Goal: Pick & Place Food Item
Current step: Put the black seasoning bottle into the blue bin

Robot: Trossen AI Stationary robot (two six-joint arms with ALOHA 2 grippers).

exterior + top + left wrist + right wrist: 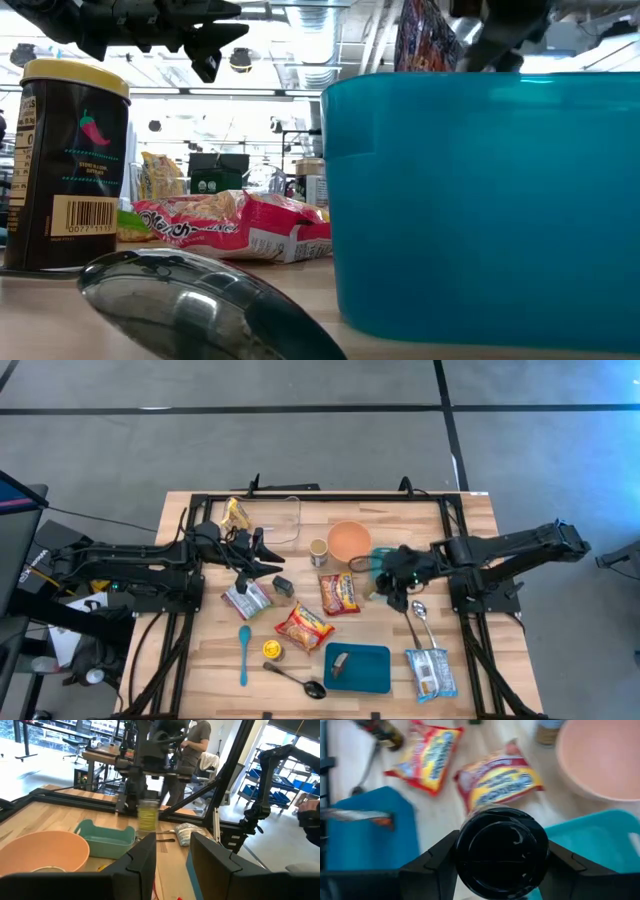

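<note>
My right gripper (378, 578) is shut on a small jar with a black lid (502, 851) and yellow-green contents. It hovers between the teal bin (384, 559) and a red-yellow noodle packet (339, 593). The jar also shows in the left wrist view (148, 816), upright under the right gripper. My left gripper (270, 562) is open and empty above the table's left half, near a silver pouch (246, 598); its fingers (145, 862) stand apart with nothing between them. My right gripper pinches the jar at its top, one finger (432, 867) on each side of the black lid's rim (464, 854). The fingers come from above, pointing down. The jar stays upright below them (148, 822); whether its base is clear of the table I cannot tell.
An orange bowl (349, 541) and a cup (318, 551) stand behind the packets. A second noodle packet (303, 627), a blue tray (358, 667), a yellow-lidded spice jar (271, 650), spoons (420, 615) and a silver packet (432, 672) lie nearer. A clear container (280, 520) stands far left.
</note>
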